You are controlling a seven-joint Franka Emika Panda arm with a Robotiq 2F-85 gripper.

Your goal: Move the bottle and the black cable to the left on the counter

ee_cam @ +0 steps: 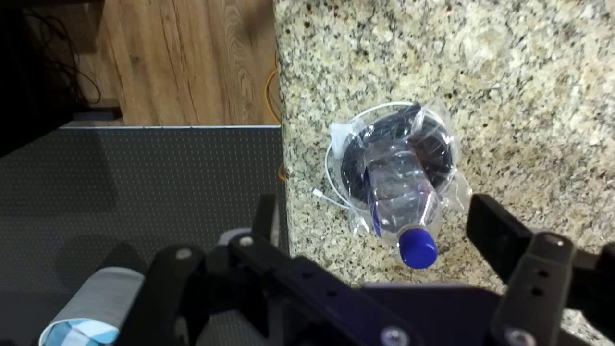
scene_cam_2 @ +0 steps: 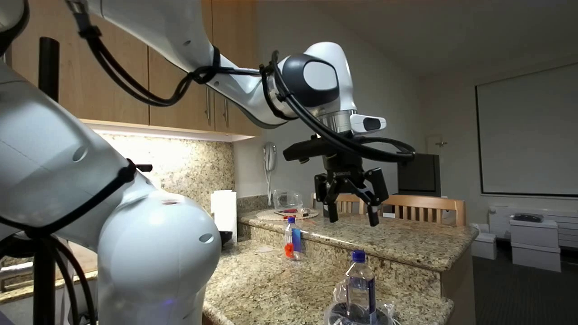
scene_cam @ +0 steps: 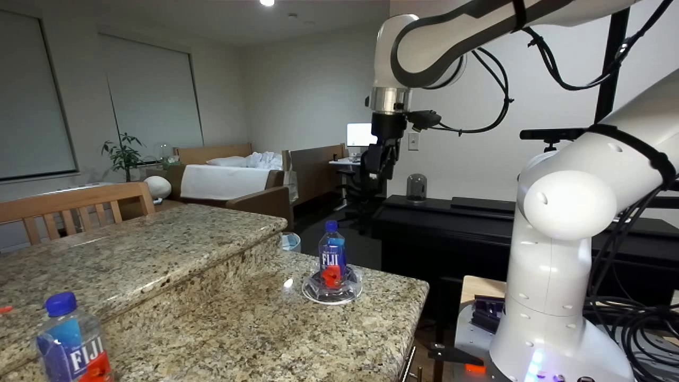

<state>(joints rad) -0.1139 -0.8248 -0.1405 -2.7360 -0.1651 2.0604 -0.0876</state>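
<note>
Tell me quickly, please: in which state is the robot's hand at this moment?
Hand: open, holding nothing; the bottle seen in the wrist view is not in its grip.

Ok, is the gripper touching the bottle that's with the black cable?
Apart. Both exterior views show it: the gripper hangs open above the bottle, with a clear gap between the fingertips and the blue cap.
</note>
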